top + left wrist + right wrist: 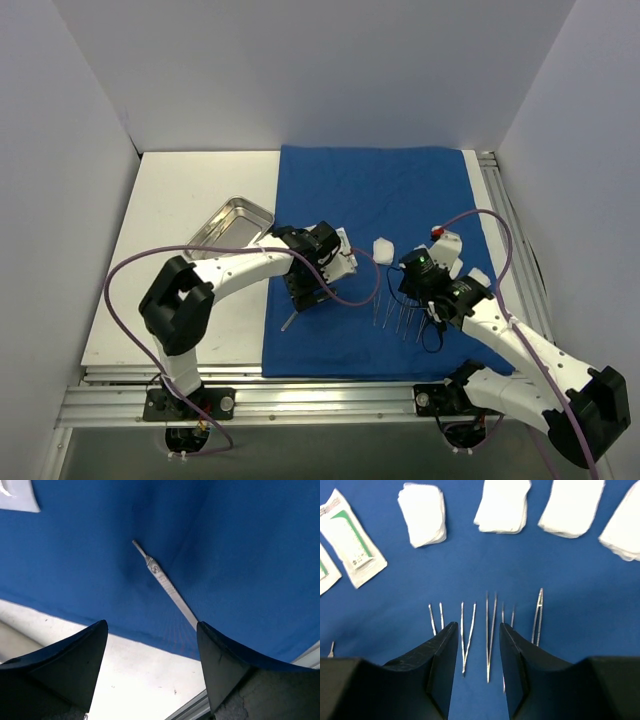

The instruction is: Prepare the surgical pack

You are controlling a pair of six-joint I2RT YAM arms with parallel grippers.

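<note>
The royal-blue drape [380,190] lies flat on the table. The steel tray [232,222] sits empty off its left edge. My left gripper [300,297] is open and empty over the drape's front left part. A scalpel handle [167,587] lies on the cloth just beyond the left gripper [152,630]. My right gripper [428,290] is open and empty, low over a row of several tweezers [468,635]. Two of them lie between its fingertips [445,640]. Two white sachets [351,537] and several gauze wads [423,514] lie beyond the tweezers.
The drape's left edge [150,635] and white table [145,675] show under the left gripper. An aluminium rail [300,400] runs along the near table edge. White walls enclose the table. A small red cable connector on my right arm shows near the right gauze.
</note>
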